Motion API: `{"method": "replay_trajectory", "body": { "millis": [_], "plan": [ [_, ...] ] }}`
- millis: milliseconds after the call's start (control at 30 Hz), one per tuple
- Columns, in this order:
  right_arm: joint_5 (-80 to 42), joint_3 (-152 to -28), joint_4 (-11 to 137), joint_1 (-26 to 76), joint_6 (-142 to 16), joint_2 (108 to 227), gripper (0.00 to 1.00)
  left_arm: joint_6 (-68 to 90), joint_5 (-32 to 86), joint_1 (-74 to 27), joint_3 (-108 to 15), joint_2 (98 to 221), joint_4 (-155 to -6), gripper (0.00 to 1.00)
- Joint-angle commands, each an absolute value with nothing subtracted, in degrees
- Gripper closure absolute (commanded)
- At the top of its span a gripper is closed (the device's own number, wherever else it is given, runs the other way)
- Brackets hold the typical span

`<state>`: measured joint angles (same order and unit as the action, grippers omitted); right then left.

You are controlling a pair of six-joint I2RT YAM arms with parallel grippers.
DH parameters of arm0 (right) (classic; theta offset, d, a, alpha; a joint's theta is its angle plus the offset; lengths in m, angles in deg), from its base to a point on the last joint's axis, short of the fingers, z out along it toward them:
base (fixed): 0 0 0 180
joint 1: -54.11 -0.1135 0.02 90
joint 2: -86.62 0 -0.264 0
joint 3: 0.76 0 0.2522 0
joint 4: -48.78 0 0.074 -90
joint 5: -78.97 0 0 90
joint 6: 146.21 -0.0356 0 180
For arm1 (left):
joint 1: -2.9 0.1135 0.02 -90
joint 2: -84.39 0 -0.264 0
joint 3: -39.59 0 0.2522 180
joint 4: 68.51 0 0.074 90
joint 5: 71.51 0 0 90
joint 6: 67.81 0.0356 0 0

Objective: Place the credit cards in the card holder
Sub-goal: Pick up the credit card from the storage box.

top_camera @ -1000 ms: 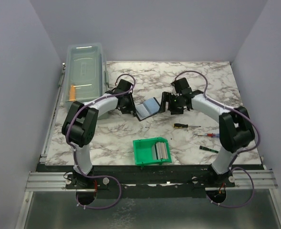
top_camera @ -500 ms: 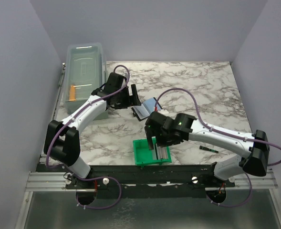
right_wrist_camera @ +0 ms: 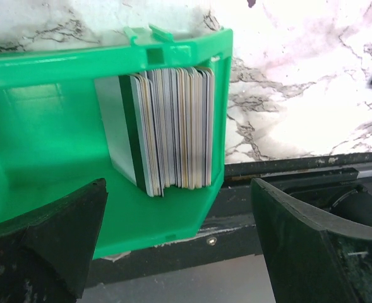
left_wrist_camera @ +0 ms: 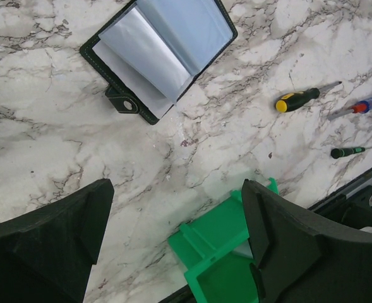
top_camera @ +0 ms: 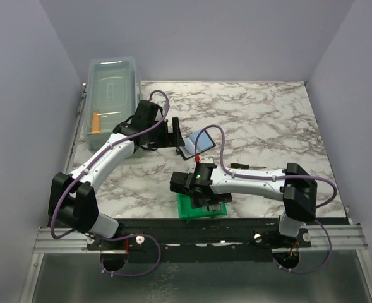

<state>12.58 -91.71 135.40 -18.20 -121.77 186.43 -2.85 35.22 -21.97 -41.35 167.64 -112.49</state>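
1. Progress: nothing loaded as far as I can see. The holder (left_wrist_camera: 163, 53) lies open near the middle of the worktop (left_wrist_camera: 59, 151), and its clear sleeves look empty.
2. The cards (right_wrist_camera: 173, 129) stand on edge as one stack against the right wall of the green bin (right_wrist_camera: 47, 126). The bin sits at the near edge, about mid-width. No loose cards show on the worktop.
3. Right tool (right_wrist_camera: 179, 214): jaws wide and empty, poised over the bin with the stack between them in its wrist view. I see no contact.
4. Left tool (left_wrist_camera: 176, 221): jaws wide and empty, up off the worktop just left of the holder.
5. Left to do, by my read: the whole job. Pick a card, carry it to the holder, slot it, then repeat for the stack.
6. The screwdrivers (left_wrist_camera: 302, 98) toward the right edge play no part in this.
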Motion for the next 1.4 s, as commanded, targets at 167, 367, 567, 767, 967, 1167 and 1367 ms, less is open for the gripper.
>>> {"method": "replay_trajectory", "body": {
  "millis": [167, 367, 567, 767, 967, 1167, 1367],
  "plan": [
    [16.8, -92.8, 132.1, -16.8, -120.1, 192.0, 0.08, -1.0, 36.3, -22.1, -39.7, 165.7, -112.8, 0.1],
    [17.7, -92.9, 131.7, -16.0, -119.2, 194.2, 0.14, -0.9, 36.7, -22.0, -39.6, 165.5, -112.7, 0.1],
    [18.6, -93.1, 133.4, -15.3, -120.0, 195.2, 0.17, -0.7, 36.9, -21.9, -39.2, 165.5, -112.6, 0.1],
    [19.8, -94.4, 137.1, -15.2, -121.1, 195.5, 0.25, -0.6, 37.2, -21.7, -39.2, 165.5, -112.6, 0.1],
    [20.6, -95.5, 139.8, -15.3, -121.8, 195.4, 0.34, -0.5, 37.4, -21.7, -39.1, 165.5, -112.5, 0.1],
    [20.9, -96.7, 140.6, -15.2, -121.5, 195.0, 0.4, -0.4, 37.6, -21.6, -39.0, 165.6, -112.5, 0.1],
    [20.0, -96.2, 138.6, -15.2, -120.4, 194.8, 0.49, -0.3, 37.7, -21.6, -39.0, 165.5, -112.5, 0.1]
  ]
}}
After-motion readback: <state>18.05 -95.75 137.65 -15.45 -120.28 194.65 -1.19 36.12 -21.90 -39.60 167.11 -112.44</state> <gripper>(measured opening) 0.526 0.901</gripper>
